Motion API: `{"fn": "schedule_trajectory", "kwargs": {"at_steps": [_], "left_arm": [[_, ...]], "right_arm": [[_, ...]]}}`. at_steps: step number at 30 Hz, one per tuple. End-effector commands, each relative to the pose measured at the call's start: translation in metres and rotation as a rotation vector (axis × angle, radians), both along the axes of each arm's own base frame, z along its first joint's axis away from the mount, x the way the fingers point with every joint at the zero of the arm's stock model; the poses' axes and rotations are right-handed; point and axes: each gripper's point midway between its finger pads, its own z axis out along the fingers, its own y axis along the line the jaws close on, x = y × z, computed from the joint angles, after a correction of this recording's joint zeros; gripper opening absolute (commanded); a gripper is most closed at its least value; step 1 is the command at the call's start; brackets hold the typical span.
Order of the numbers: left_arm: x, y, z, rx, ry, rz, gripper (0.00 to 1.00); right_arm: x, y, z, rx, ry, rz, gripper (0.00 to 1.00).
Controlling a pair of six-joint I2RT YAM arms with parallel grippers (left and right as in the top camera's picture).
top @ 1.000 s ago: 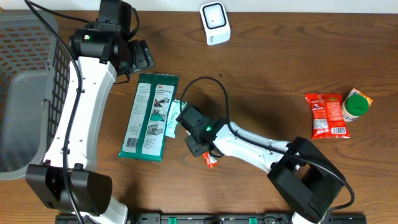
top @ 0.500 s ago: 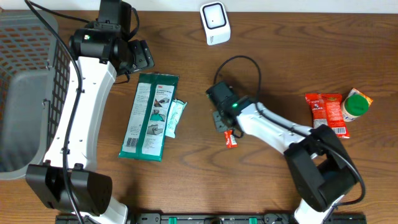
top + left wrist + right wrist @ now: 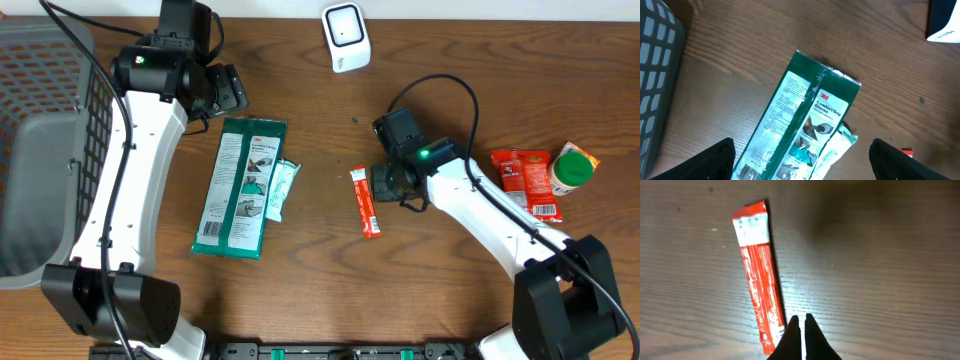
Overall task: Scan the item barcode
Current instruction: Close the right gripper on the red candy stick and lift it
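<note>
A red stick packet (image 3: 366, 200) lies flat on the wooden table, near the middle. My right gripper (image 3: 386, 182) hangs just right of it, shut, with nothing between its fingers. In the right wrist view the packet (image 3: 759, 277) runs up and to the left of the shut gripper (image 3: 801, 317), its lower end beside the left finger. The white scanner (image 3: 345, 37) stands at the back edge. My left gripper (image 3: 228, 90) is open above the top end of a green glove pack (image 3: 242, 187). In the left wrist view the open gripper (image 3: 802, 144) straddles the pack (image 3: 800, 110).
A small white and teal sachet (image 3: 281, 190) lies against the green pack's right side. A grey basket (image 3: 40, 150) fills the left edge. A red snack bag (image 3: 527, 185) and a green-lidded tub (image 3: 572, 170) sit at the far right.
My right arm swung from beside the green pack to the right with the red packet. The packet now lies on the table and the right gripper has shut empty. The left arm stayed still.
</note>
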Motion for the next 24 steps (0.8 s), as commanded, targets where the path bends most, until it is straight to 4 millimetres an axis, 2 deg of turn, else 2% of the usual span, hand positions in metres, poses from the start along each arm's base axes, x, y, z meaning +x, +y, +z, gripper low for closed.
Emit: {"fn": "schedule_trajectory", "kwargs": {"at_steps": [1,5,11,17,20,21,24], "left_arm": [[-0.001,0.004,0.005,0.015,-0.012,-0.003,0.86],[-0.001,0.004,0.005,0.015,-0.012,-0.003,0.86],[-0.001,0.004,0.005,0.016,-0.012,-0.003,0.86],[-0.001,0.004,0.005,0.015,-0.012,-0.003,0.86],[-0.001,0.004,0.005,0.015,-0.012,-0.003,0.86],[-0.001,0.004,0.005,0.015,-0.012,-0.003,0.86],[-0.001,0.004,0.005,0.015,-0.012,-0.003,0.86]], "right_arm": [[-0.013,-0.004,-0.023,0.008,0.061,-0.073,0.01],[-0.031,-0.001,-0.047,0.022,0.122,-0.121,0.03],[-0.050,0.012,-0.056,0.048,0.171,-0.180,0.15],[-0.057,0.034,-0.065,0.102,0.143,-0.228,0.11],[-0.061,0.055,-0.067,0.153,0.125,-0.225,0.10],[-0.065,0.084,-0.062,0.232,0.108,-0.154,0.09],[-0.066,0.114,-0.053,0.319,0.078,-0.078,0.12]]}}
